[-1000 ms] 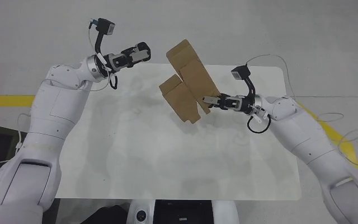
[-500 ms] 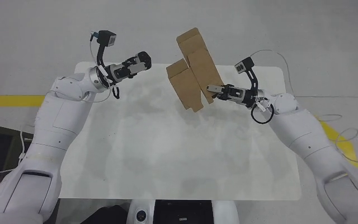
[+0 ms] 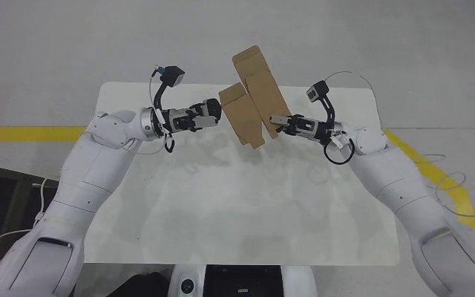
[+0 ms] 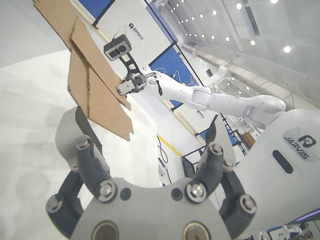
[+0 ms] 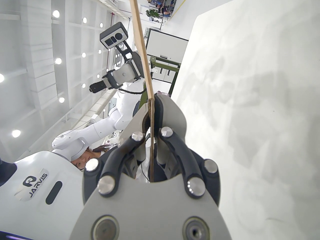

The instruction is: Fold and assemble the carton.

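A flat, unfolded brown carton (image 3: 252, 96) hangs tilted above the back of the white table (image 3: 223, 215). My right gripper (image 3: 276, 120) is shut on its lower right edge; in the right wrist view the cardboard (image 5: 140, 41) runs edge-on between the closed fingers (image 5: 162, 111). My left gripper (image 3: 215, 113) is open just left of the carton's small side flap, close to it but apart. In the left wrist view its fingers (image 4: 82, 123) stand wide apart, with the carton's (image 4: 100, 96) lower corner just beyond them and the right gripper (image 4: 125, 88) clamped farther up.
The table's back edge (image 3: 334, 90) lies under the carton, grey floor beyond it. A yellow floor line (image 3: 37, 134) runs past both table sides. The left gripper (image 5: 96, 87) shows beyond the carton in the right wrist view.
My left arm swung right and down from the back left corner to the carton's left flap. The right arm moved the carton slightly toward the back and has held it since.
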